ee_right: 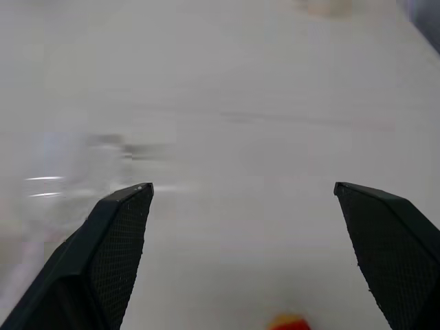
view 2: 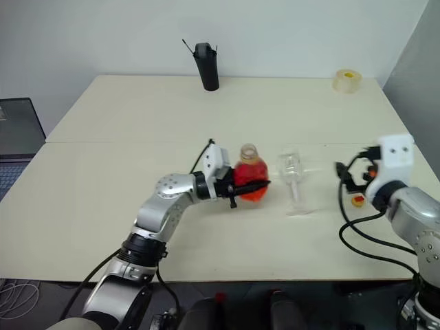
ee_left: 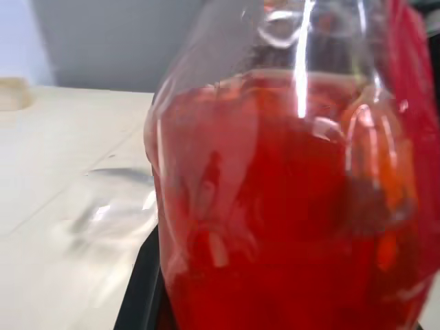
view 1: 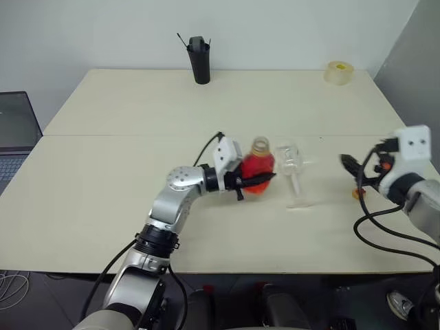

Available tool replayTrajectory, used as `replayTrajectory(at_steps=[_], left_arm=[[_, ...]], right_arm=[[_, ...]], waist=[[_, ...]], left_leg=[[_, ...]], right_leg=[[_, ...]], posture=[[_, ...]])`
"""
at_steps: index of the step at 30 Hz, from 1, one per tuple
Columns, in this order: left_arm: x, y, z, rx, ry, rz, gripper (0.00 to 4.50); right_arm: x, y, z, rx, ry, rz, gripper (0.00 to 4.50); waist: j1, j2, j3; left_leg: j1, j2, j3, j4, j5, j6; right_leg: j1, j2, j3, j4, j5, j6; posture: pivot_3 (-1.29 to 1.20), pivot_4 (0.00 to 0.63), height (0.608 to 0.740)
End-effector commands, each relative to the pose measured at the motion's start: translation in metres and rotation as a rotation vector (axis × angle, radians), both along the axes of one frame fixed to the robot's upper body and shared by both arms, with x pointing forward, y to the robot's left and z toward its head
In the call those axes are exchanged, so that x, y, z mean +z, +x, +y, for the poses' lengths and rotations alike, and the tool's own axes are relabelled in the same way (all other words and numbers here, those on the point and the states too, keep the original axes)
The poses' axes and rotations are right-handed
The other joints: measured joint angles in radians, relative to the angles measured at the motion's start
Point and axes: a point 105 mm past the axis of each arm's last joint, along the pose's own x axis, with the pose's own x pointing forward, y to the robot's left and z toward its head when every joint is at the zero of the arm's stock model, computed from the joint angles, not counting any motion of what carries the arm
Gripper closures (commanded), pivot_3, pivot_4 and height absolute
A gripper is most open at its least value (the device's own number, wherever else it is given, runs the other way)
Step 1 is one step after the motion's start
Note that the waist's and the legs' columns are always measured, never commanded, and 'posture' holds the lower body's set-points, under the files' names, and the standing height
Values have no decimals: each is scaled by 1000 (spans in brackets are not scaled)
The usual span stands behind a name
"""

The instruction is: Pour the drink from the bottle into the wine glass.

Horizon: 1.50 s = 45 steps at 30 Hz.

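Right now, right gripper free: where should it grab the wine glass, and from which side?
Probably the stem, just below the bowl of the wine glass, coming in level from the robot's right, where the open right gripper already faces it. The glass stands upright; the thin stem suits two fingers, and the left gripper holds the bottle on its other side.

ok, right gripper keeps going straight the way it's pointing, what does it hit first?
Probably nothing: the right gripper, jaws open, faces bare table. The wine glass sits off to its left, outside the line, and the small red-yellow cap lies low beneath it. Depth is uncertain.
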Motion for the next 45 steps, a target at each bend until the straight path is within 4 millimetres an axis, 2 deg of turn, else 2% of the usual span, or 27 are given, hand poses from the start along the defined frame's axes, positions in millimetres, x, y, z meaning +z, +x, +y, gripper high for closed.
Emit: replayTrajectory(at_steps=[1, 3, 5, 8, 12, 14, 17, 22, 29, 35, 41, 44, 45], left_arm=[[15, 29, 35, 208, -53, -28, 3185], [17, 41, 55, 325, -82, -25, 3185], [18, 49, 70, 408, -91, -38, 3185], [16, 61, 89, 543, -90, -61, 3185], [14, 69, 120, 745, -116, -73, 3185], [10, 71, 135, 841, -108, -82, 3185], [8, 74, 157, 981, -131, -75, 3185], [6, 70, 189, 1159, -233, -58, 3185], [-8, 67, 202, 1257, -274, -36, 3185], [-22, 67, 201, 1270, -299, 30, 3185], [-26, 64, 205, 1278, -312, 56, 1119], [-27, 63, 209, 1288, -302, 57, 173], [-28, 62, 210, 1291, -298, 60, 9]], right_arm=[[16, -24, 65, 377, 38, -18, 0], [17, -34, 91, 513, 39, -10, 0], [12, -36, 105, 570, 17, 11, 0], [3, -28, 121, 587, -17, 30, 0], [-4, -7, 145, 562, -48, 9, 0], [-7, 4, 150, 519, -79, -22, 0], [-4, 23, 155, 438, 24, -32, 0], [-12, 21, 176, 510, 7, -22, 0], [-17, 19, 184, 554, -9, -5, 0], [-19, 16, 186, 578, -19, 7, 0], [-18, 17, 184, 576, -24, 5, 0], [-19, 17, 185, 580, -23, 9, 0], [-20, 16, 185, 582, -22, 11, 0]], waist=[[1, -1, 1], [3, -1, 1], [5, -2, 1], [7, -2, 1], [9, -3, 1], [8, -3, 1], [5, -3, 1], [6, -3, 1], [7, -3, 1], [6, -4, 0], [6, -4, 0], [6, -4, 0], [6, -4, 0]], left_leg=[[0, 0, -1, 0, 0, 0], [-1, 0, -2, 0, 0, 0], [-1, 1, -2, 0, 0, 0], [-3, 2, -3, 1, 0, 0], [-4, 1, -4, 2, 0, 0], [-5, 2, -4, 2, 0, 0], [-4, 2, -4, 2, 0, -1], [-6, 2, -4, 2, 1, -1], [-6, 1, -4, 2, 1, -1], [-6, 1, -4, 2, 1, -1], [-6, 1, -4, 2, 1, -1], [-6, 1, -4, 2, 1, -1], [-6, 1, -4, 2, 1, -1]], right_leg=[[0, 1, -1, 0, 0, 0], [0, 1, -2, 0, 0, 0], [0, -1, -2, 0, 0, 0], [0, -4, -3, -1, 0, 0], [-1, -5, -4, -1, 0, 0], [-2, -6, -4, -1, 0, 0], [-2, -6, -4, 0, 0, 0], [-4, -8, -4, 0, 0, 0], [-4, -11, -5, 1, 0, 0], [-4, -11, -6, 1, 0, 0], [-4, -11, -6, 1, 0, 0], [-4, -11, -5, 1, 0, 0], [-4, -11, -5, 1, 0, 0]], posture=[[0, 150, 740], [0, 150, 740], [0, 150, 740], [0, 150, 740], [0, 150, 740], [0, 150, 740], [0, 150, 740], [0, 150, 740], [0, 150, 740], [0, 150, 740], [0, 150, 740], [0, 150, 740], [0, 150, 740]])
